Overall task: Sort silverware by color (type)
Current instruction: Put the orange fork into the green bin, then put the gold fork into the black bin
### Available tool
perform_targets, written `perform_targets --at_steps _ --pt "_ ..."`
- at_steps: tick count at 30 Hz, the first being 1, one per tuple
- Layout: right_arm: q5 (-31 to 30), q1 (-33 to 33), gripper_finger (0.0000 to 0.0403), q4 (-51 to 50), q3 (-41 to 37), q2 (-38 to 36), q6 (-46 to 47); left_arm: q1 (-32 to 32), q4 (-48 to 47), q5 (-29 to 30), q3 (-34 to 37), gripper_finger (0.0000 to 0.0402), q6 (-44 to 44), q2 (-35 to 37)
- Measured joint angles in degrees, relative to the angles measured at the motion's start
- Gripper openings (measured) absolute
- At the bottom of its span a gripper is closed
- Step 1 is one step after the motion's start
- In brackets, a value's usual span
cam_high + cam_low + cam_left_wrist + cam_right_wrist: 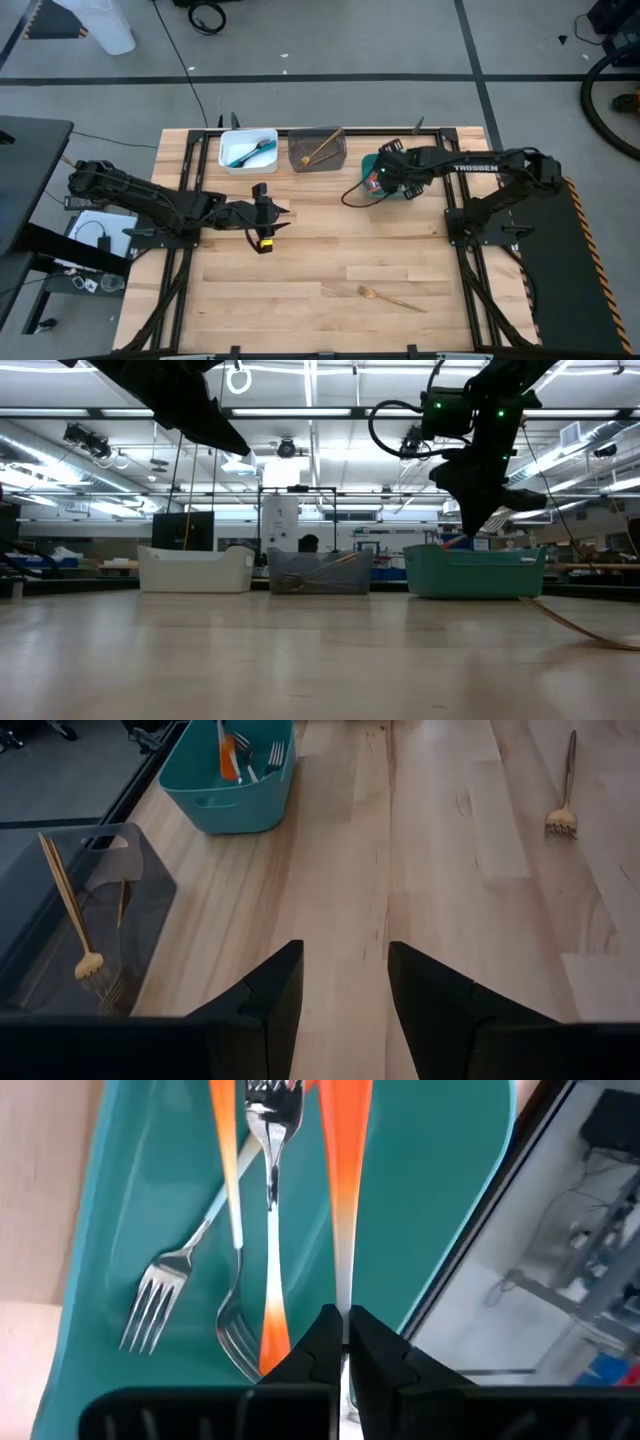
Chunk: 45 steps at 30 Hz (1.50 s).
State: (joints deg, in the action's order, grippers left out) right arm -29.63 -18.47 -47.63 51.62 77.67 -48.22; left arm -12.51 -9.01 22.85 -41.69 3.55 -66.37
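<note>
Overhead down, table-level across, two wrist close-ups

The dark left gripper (274, 225) is held over the table, fingers (270, 995) parted. The dark right gripper (344, 1342) is angled downward, fingers pressed together.

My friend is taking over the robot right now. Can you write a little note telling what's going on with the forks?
Right hand: shut on an orange-handled fork, over the teal bin, where three orange-handled forks lie.
Left hand: open, empty, over the table's middle.
Done: blue fork in white bin; golden forks in grey bin.
Left: drop the held fork, then bin the golden fork lying on the table.
</note>
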Motion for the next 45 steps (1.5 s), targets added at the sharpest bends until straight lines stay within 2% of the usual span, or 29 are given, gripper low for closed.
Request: perform_targets --at_steps 5,10,14,21,25,32,39,45 --pt "3.58 -1.32 0.0016 2.83 -1.73 0.0 -2.86 0.0 -0.79 -0.14 0.0 0.0156 0.29 0.0" --pt "4.07 -1.5 0.0016 7.07 -5.72 0.0 -7.05 0.0 -0.79 -0.17 0.0 0.0156 0.31 0.0" --pt "4.41 -2.14 0.0016 10.11 -7.7 0.0 -7.47 0.0 -0.82 -0.17 0.0 0.0156 0.33 0.02" --pt "9.62 -5.16 0.0021 14.52 -10.83 0.0 -7.26 0.0 -0.82 -0.17 0.0 0.0156 0.33 0.02" --pt "9.88 -6.81 0.0032 19.09 -12.91 0.0 -5.46 0.0 -0.82 -0.17 0.0 0.0156 0.57 0.01" --pt "12.97 -8.08 0.0073 19.54 -13.86 0.0 -3.97 0.0 -0.82 -0.17 0.0 0.0156 0.72 0.02" --pt "11.53 -8.13 0.0107 19.59 -13.81 0.0 -3.81 0.01 -0.82 -0.17 0.0 0.0156 0.75 0.01" --pt "8.3 -6.95 0.0115 19.13 -13.05 -0.11 -2.33 0.0 -0.82 -0.17 0.0 0.0156 0.72 0.02"
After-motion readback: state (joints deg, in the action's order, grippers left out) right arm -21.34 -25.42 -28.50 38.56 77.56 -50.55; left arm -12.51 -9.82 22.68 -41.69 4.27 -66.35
